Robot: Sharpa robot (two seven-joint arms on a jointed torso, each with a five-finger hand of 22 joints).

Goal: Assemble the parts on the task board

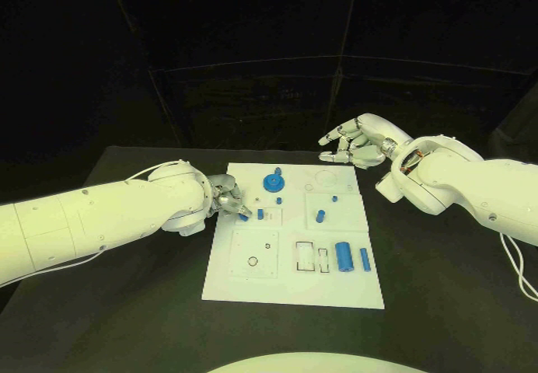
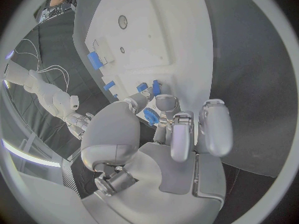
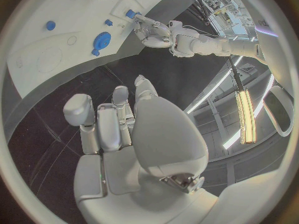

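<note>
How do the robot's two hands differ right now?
The left hand is at the task board's left edge, fingertips down among the small blue parts; the right hand hangs off the board's far right corner, over the black table. The left pinches a blue piece; the right holds nothing. Both are silver, on white arms.

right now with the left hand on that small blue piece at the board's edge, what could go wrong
1. The left hand seems to pinch a small blue part only with its fingertips at the task board's left edge; it could slip and fall onto the black table.
2. Other small blue pegs stand close beside those fingers, so a sideways move might knock them.
</note>
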